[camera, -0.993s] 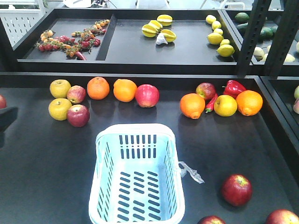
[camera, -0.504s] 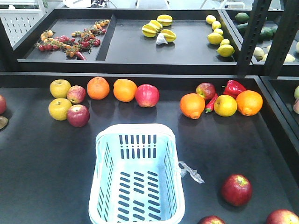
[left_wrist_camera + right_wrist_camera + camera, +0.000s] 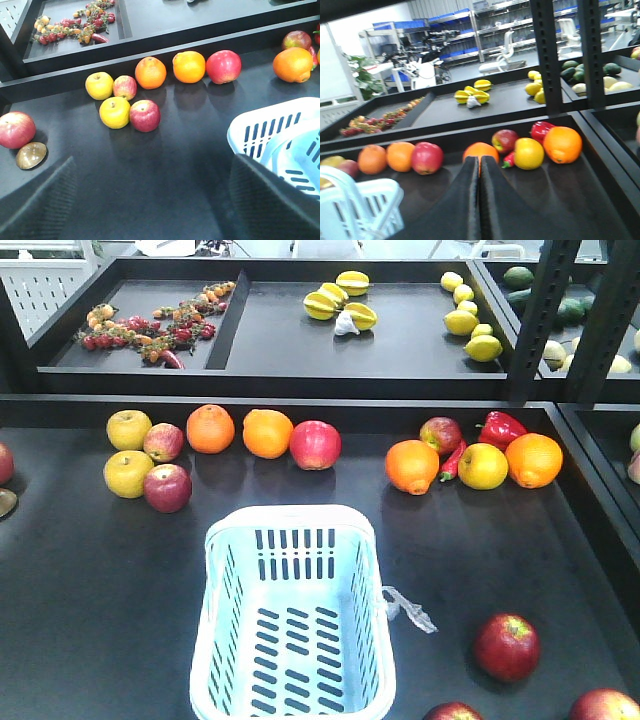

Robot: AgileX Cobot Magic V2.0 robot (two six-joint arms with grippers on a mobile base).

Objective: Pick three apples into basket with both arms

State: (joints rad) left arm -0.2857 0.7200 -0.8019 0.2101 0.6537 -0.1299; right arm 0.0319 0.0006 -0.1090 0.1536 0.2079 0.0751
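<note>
Three dark red apples lie at the front right of the black table: one (image 3: 507, 647) right of the basket, two more (image 3: 452, 712) (image 3: 603, 706) cut by the bottom edge. The pale blue-white basket (image 3: 290, 518) stands empty at front centre; its rim also shows in the wrist views (image 3: 270, 131) (image 3: 355, 202). Neither arm appears in the front view. My left gripper (image 3: 155, 200) hangs open over bare table left of the basket, with nothing between its fingers. My right gripper (image 3: 480, 162) is shut and empty, pointing at the back row of fruit.
Along the table's back lie yellow apples (image 3: 128, 429), oranges (image 3: 210, 428), a pinkish-red apple (image 3: 315, 444), a dark apple (image 3: 167, 488), a red pepper (image 3: 501, 427). Behind rises a shelf ledge (image 3: 300, 385). A black post (image 3: 540, 320) stands at right. A clear scrap (image 3: 410, 610) hangs off the basket.
A dark part of the left arm at the left edge of the front view has gone out of sight, uncovering a red apple and a brown object there. Nothing else moved.
</note>
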